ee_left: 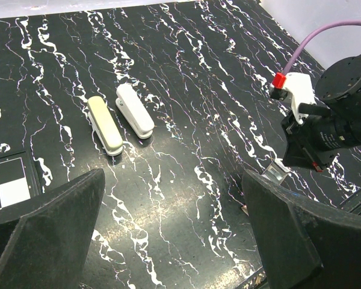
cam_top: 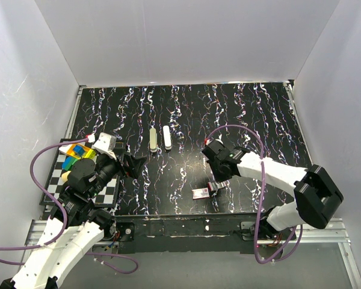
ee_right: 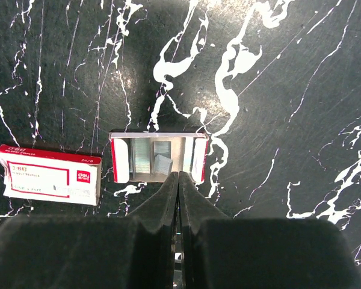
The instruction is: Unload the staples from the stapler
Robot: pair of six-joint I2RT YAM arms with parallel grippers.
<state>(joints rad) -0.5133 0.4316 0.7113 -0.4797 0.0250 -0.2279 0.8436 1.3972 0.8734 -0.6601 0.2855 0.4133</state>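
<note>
Where the marbled table [ee_right: 289,90] runs nearest the arms, the right gripper [ee_right: 178,178] is pressed fully closed, tips at the rim of an open staple tray [ee_right: 119,159] beside a red-and-white staple box [ee_right: 48,174]; anything pinched cannot be made out. The left gripper [ee_left: 171,183] gapes wide, empty. Farther out, a beige stapler [ee_left: 105,125] and a white stapler [ee_left: 135,110] lie side by side.
</note>
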